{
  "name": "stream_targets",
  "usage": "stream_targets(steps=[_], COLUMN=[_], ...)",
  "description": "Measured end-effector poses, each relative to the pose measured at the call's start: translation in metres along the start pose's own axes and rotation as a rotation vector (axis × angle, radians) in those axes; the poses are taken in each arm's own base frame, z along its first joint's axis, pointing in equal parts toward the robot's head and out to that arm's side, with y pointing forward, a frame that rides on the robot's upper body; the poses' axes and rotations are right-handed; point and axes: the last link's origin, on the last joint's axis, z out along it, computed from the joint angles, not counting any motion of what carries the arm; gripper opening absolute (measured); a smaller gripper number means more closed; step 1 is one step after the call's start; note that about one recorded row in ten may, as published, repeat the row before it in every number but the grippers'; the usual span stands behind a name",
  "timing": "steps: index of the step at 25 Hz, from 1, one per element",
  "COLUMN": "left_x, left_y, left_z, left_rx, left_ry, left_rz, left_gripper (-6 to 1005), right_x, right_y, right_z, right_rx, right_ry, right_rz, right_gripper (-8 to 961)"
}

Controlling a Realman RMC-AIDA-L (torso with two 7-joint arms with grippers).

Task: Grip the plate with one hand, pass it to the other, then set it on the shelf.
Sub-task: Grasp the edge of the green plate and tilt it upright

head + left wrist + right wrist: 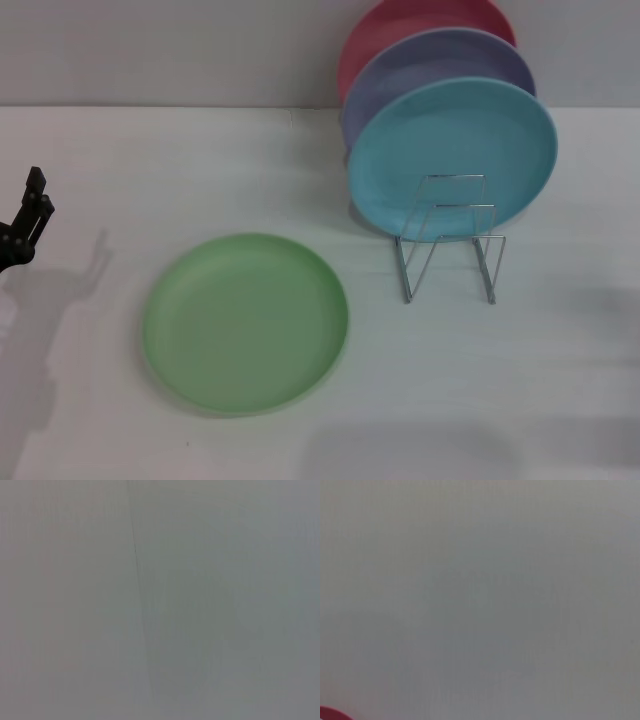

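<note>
Test bench, likely lab: bare white table point(560, 380), plain wall point(150, 50) (no furnishings).

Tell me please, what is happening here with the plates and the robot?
Nothing is being held yet. The light green plate lies flat on the white table, left of the wire shelf. The shelf already carries a turquoise plate, a lavender plate and a red plate, standing on edge; its front loops are free. The left gripper is at the table's far left, apart from the green plate. The right gripper is out of view.
</note>
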Motion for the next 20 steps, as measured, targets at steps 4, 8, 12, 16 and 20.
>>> stream_targets(steps=[4, 8, 12, 16, 20], left_x=[0.0, 0.002, 0.004, 0.01, 0.028], left_y=[0.001, 0.001, 0.006, 0.014, 0.023], left_z=[0.001, 0.003, 0.013, 0.034, 0.049], left_rx=[-0.001, -0.002, -0.008, -0.043, -0.108], left_ry=[0.0, 0.005, -0.018, -0.092, -0.171], left_rz=[-0.012, -0.047, -0.099, -0.118, -0.117], left_gripper=[827, 826, 824, 823, 821], right_x=[0.0, 0.0, -0.001, -0.001, 0.0], right_y=[0.0, 0.0, 0.003, 0.003, 0.003], right_z=[0.0, -0.001, 0.003, 0.005, 0.005], right_rx=[-0.002, -0.002, -0.01, -0.013, -0.012], right_ry=[-0.001, -0.001, -0.008, -0.01, -0.006], right_rz=[0.001, 0.003, 0.006, 0.007, 0.007], right_gripper=[825, 825, 825, 825, 825])
